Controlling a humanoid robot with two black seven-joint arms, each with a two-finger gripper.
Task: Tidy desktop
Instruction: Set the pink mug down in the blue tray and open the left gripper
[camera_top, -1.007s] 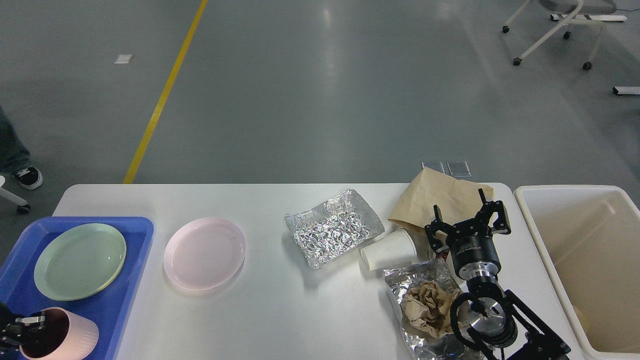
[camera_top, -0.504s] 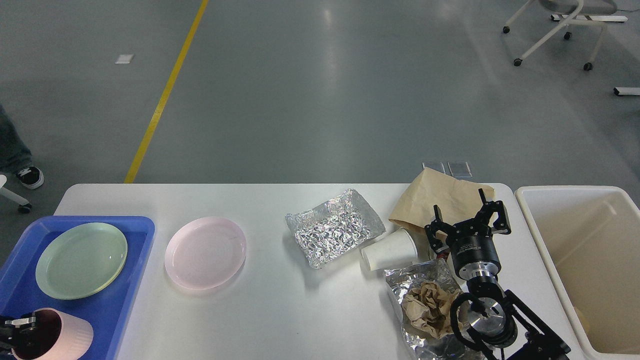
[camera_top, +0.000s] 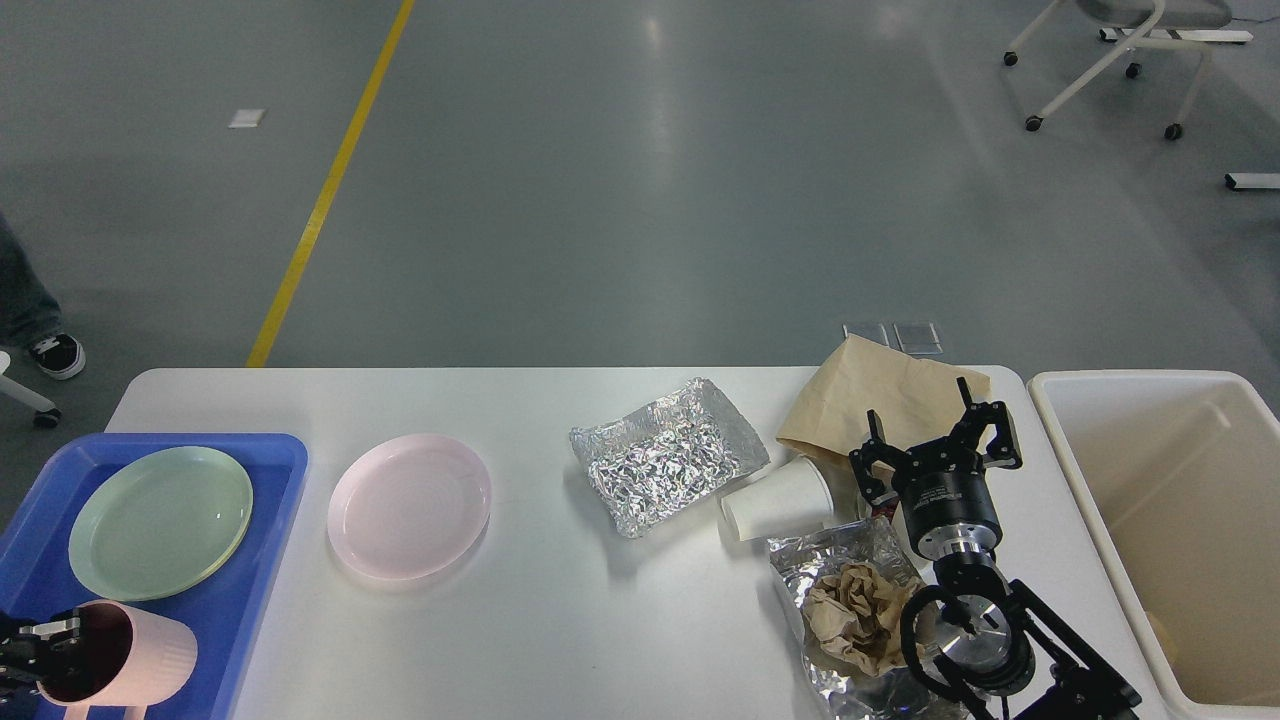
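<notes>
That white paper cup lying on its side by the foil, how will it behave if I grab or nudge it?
The paper cup lies on its side, so a nudge would probably roll it in a curve. It looks thin-walled and empty: likely light and easily crushed.

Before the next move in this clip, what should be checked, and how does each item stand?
1. Right gripper open and holding nothing: ok.
2. Left gripper at the pink ribbed cup, closed on its rim: ok.
3. Cup over the blue plastic tray: ok.
4. Round pink plate not yet in the tray: not ok.
5. White paper cup lying on its side on the white desktop: not ok.
6. Cream plastic bin beside the desktop, open: ok.
</notes>
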